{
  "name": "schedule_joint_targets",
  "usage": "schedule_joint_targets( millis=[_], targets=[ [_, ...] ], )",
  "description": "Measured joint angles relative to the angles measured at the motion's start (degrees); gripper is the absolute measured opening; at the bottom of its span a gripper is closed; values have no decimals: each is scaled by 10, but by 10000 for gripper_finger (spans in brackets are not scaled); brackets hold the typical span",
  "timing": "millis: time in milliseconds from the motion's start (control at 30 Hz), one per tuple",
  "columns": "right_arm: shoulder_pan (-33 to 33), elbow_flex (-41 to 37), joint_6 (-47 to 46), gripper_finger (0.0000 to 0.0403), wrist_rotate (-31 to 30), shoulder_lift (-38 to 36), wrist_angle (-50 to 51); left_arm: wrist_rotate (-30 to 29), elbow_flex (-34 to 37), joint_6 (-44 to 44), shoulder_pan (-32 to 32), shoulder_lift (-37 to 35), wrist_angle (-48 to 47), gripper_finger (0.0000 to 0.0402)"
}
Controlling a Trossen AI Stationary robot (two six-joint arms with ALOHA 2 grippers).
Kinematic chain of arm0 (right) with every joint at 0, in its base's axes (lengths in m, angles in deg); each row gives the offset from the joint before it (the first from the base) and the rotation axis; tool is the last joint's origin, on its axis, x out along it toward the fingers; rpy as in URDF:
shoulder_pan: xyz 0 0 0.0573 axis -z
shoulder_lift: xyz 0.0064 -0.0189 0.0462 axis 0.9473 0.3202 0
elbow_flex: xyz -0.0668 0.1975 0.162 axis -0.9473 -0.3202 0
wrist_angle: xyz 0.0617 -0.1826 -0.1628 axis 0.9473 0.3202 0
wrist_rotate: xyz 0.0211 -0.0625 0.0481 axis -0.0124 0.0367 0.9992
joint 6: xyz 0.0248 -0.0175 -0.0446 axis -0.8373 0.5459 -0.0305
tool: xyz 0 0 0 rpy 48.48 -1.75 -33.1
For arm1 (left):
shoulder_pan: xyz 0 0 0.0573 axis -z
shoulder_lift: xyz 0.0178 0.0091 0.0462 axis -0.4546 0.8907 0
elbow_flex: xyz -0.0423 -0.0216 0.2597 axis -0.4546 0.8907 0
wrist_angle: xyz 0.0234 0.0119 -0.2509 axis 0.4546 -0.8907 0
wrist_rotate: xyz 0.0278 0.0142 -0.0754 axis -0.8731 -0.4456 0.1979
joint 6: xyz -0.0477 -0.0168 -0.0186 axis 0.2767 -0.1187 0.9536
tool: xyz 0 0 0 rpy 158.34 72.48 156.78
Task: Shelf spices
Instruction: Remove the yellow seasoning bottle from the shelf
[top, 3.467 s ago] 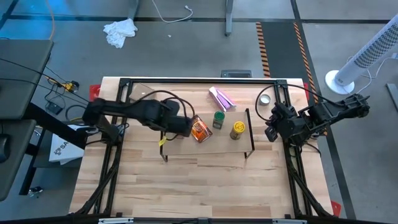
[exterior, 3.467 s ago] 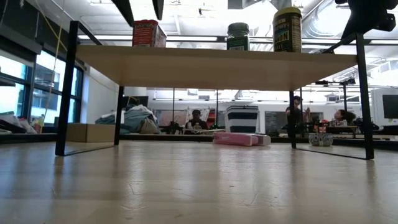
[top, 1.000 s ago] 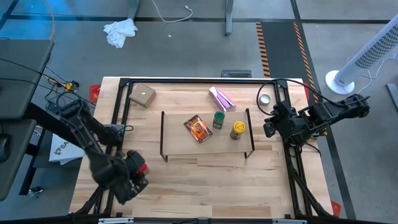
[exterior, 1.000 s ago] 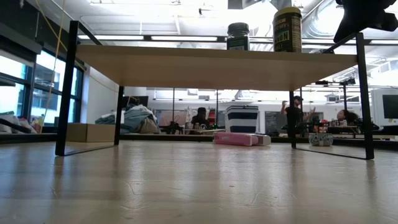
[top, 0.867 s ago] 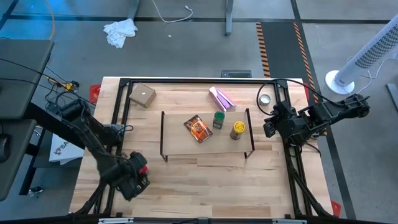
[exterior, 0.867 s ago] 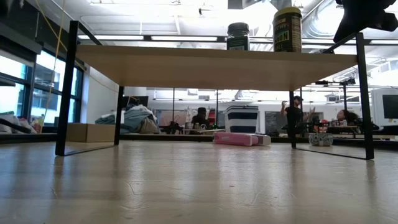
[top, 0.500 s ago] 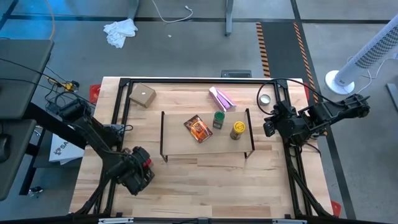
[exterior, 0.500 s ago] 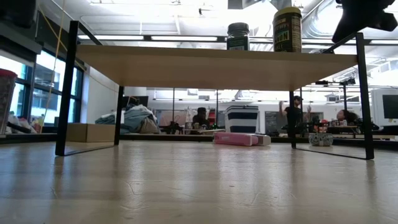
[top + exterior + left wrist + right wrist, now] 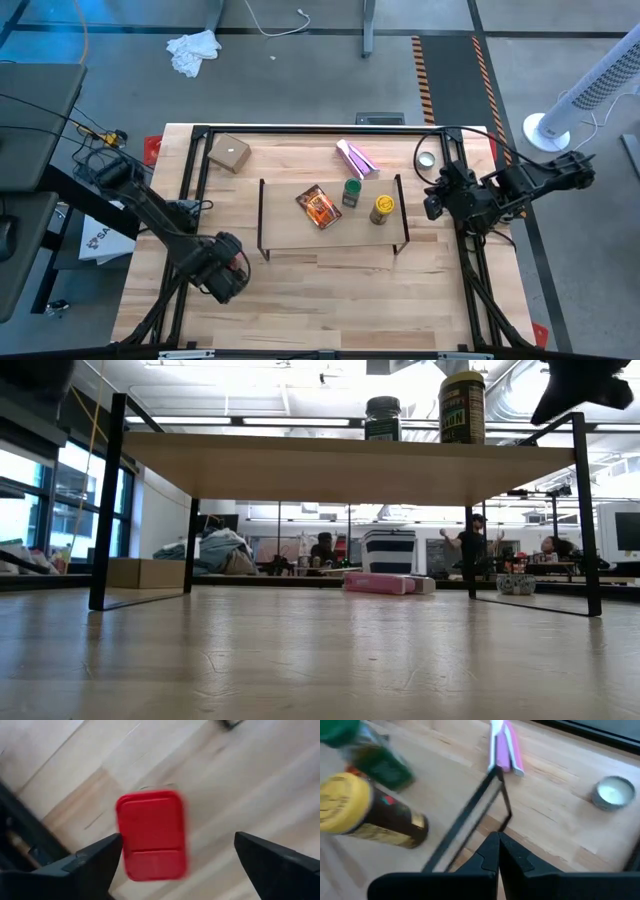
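Observation:
The shelf (image 9: 330, 238) stands mid-table on its black end frames. On its plank lie the orange-brown packet (image 9: 320, 207), the green-lidded jar (image 9: 351, 192) and the yellow jar (image 9: 381, 208). My left gripper (image 9: 232, 268) hovers open over the table to the left and near side of the shelf. In its wrist view the red container (image 9: 152, 836) shows lid-on between the fingers, next to one finger (image 9: 100, 857) and well apart from the other. My right gripper (image 9: 433, 205) is shut (image 9: 497, 851) beside the shelf's right end frame (image 9: 470, 815). My left gripper has just let go of the red container from above, pointing down, with the red lid (image 9: 125, 835) right beside one fingertip. I cannot tell whether that finger touches it. The other finger (image 9: 270, 860) stands clear of it.
A tan cardboard box (image 9: 229, 153) sits at the far left. A pink-purple packet (image 9: 356, 158) and a small silver tin (image 9: 426, 160) lie behind the shelf. Bare wood stretches along the near side of the table (image 9: 330, 300). People show in the room beyond.
My left gripper, with the red container at its fingers, has moved from the near left corner toward the shelf, going right and toward the far edge. Half a second ago the container showed at the left edge of the low view; it no longer does.

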Motion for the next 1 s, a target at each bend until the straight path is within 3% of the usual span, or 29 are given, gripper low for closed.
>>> schedule_joint_targets(
  millis=[133,267,467,700,867,1000],
  targets=[
    [0,32,137,9,6,-5,-56,-27,-41,8,1,-39,-67,384],
    [0,68,238,49,10,-1,-108,-64,-74,43,2,-86,-142,384],
    [0,86,278,158,33,31,-154,-149,-96,69,0,-141,-174,385],
    [0,87,330,281,48,89,-244,-163,-96,80,0,-160,-150,385],
    [0,87,367,312,94,121,-272,-167,-96,65,0,-156,-120,385],
    [0,87,388,314,85,144,-265,-168,-96,68,0,-147,-121,385]
  ],
)
